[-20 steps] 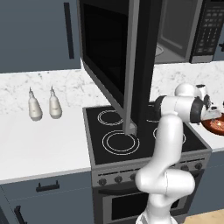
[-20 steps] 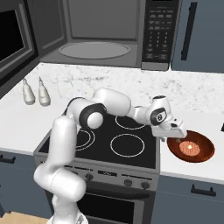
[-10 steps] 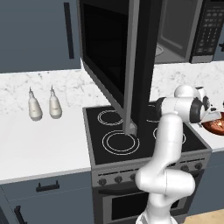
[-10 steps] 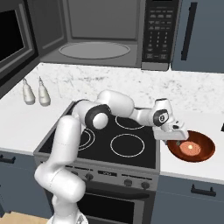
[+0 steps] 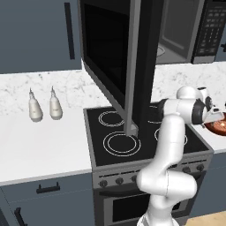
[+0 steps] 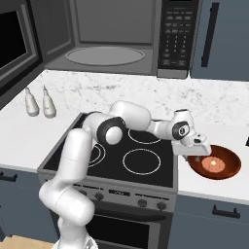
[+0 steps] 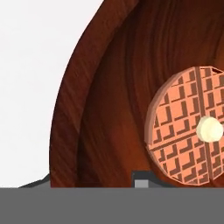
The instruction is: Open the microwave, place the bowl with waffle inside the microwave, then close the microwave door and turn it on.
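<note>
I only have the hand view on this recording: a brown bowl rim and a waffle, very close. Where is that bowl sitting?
Observer: The bowl sits on the white counter just right of the stove, seen from the right base view.
Operator: Is the microwave ready to take it?
Observer: Yes. The microwave door is swung wide open, and the round plate shows inside the microwave.
Operator: How is the gripper placed on the bowl?
Observer: The gripper is at the bowl's left rim, on the stove side, with the waffle lying in the middle of the bowl. Whether the jaws have closed on the rim, I cannot tell.
</note>
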